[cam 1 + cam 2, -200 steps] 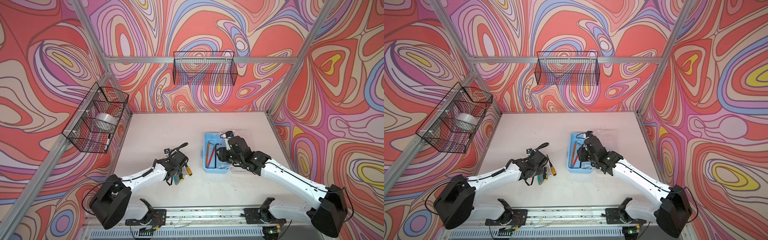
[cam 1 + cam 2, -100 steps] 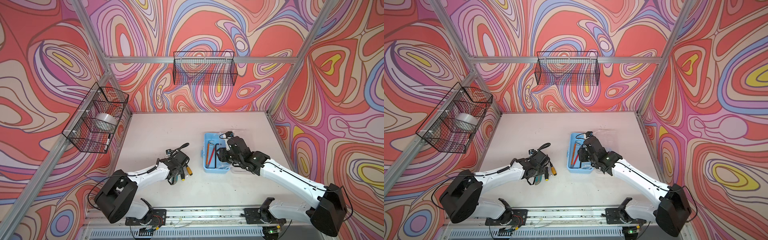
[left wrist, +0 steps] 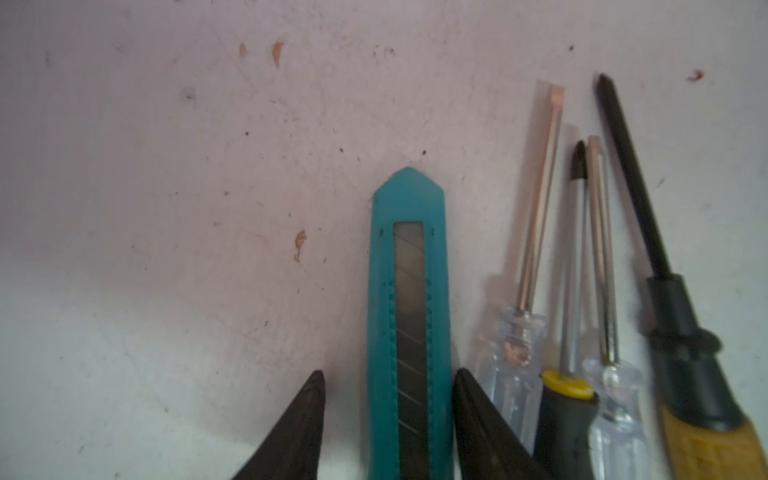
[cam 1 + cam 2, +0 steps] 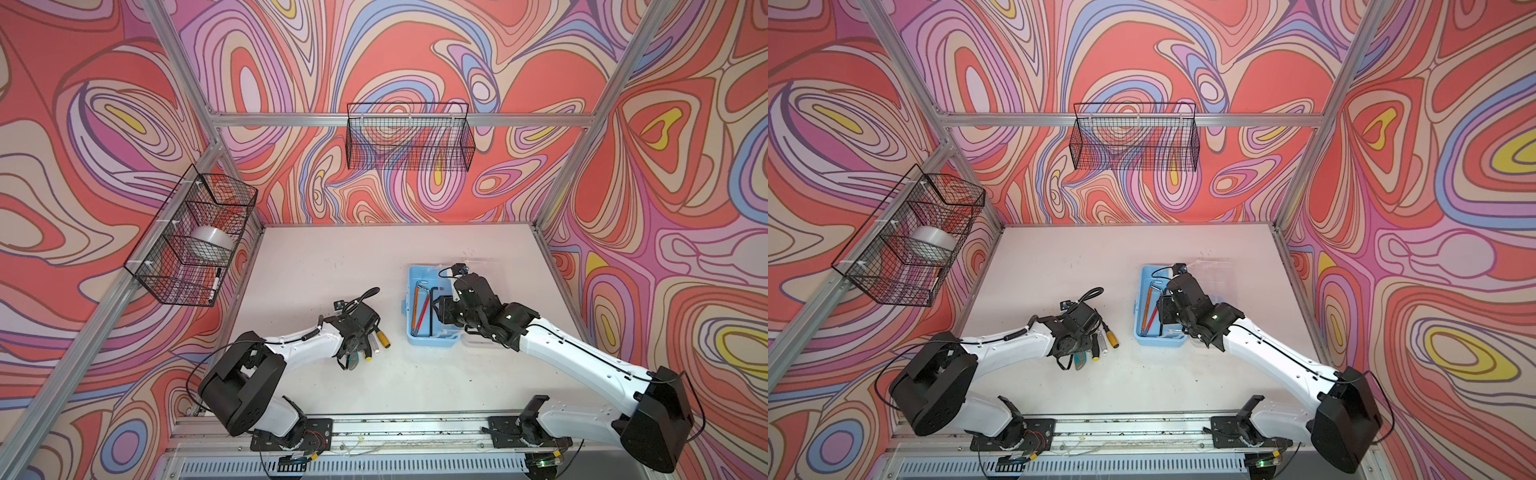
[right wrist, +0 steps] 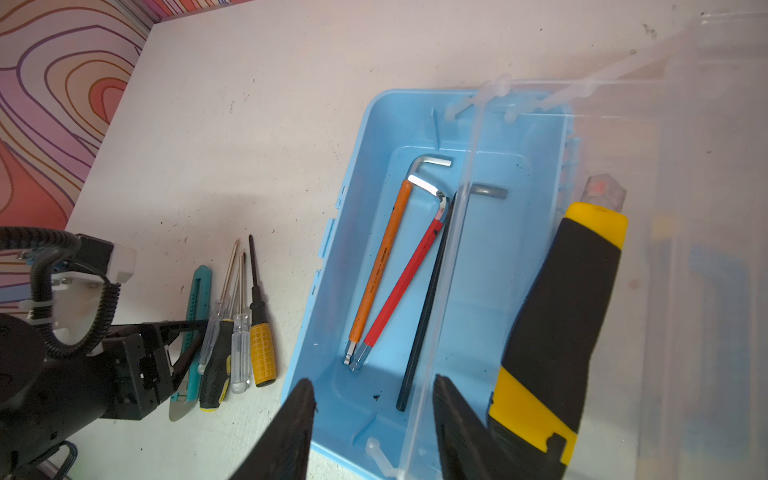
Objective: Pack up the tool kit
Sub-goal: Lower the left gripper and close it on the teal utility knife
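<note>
Light-blue plastic tool kit case (image 4: 432, 341), clear lid (image 5: 706, 208) open, stands on the white surface (image 4: 332, 257) right of centre and holds three L-shaped hex keys (image 5: 376, 270): orange, red, black. Right pincer (image 5: 372, 380) hangs over the case, jaws parted, a yellow-and-black utility knife (image 5: 561, 311) just beside one finger, outside the gap. Left pincer (image 3: 388, 374) is low over the surface, jaws parted astride a teal utility knife (image 3: 409, 270), one finger against its edge, the other apart; four screwdrivers (image 3: 573, 270) lie in a row just beside.
</note>
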Action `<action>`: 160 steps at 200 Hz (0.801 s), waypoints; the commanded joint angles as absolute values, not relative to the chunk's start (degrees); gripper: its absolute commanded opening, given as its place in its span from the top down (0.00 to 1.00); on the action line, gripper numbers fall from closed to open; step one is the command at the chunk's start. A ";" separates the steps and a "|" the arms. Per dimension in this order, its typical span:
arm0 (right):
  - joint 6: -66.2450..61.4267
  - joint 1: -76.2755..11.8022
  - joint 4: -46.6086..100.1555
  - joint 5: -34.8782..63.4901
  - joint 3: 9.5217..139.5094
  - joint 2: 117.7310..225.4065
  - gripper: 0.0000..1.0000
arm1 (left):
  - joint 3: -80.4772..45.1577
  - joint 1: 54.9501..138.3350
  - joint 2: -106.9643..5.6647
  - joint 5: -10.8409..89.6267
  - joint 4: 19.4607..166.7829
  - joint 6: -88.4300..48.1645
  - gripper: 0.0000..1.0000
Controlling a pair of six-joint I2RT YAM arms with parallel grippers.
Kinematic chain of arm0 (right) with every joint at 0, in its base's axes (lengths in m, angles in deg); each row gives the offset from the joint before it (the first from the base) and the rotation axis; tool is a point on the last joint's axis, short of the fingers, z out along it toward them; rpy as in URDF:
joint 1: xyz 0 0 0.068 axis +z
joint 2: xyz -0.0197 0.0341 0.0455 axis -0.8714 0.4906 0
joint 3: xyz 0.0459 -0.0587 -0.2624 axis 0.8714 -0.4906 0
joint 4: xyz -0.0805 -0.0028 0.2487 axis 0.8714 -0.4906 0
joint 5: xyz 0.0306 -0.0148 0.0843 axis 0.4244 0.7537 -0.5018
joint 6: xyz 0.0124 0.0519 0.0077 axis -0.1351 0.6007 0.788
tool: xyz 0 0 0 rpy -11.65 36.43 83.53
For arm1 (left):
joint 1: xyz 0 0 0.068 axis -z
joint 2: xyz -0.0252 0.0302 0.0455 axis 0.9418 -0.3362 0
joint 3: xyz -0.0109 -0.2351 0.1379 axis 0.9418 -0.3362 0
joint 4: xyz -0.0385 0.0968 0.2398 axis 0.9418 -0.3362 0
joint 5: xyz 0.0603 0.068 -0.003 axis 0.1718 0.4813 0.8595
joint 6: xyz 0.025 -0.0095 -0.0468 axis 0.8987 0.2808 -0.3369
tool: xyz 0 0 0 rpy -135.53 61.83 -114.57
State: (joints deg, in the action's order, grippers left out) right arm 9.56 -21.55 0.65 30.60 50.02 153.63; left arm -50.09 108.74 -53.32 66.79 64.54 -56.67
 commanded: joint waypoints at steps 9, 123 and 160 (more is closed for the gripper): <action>9.86 -21.42 0.79 31.65 49.24 154.07 0.51 | -50.88 108.56 -54.26 67.00 64.54 -56.44 0.55; 9.93 -21.40 1.10 32.42 49.35 154.89 0.51 | -50.90 108.50 -53.94 66.76 64.85 -56.00 0.72; 9.86 -21.42 1.40 32.62 49.35 155.15 0.51 | -50.38 108.50 -52.76 67.72 63.46 -55.56 0.75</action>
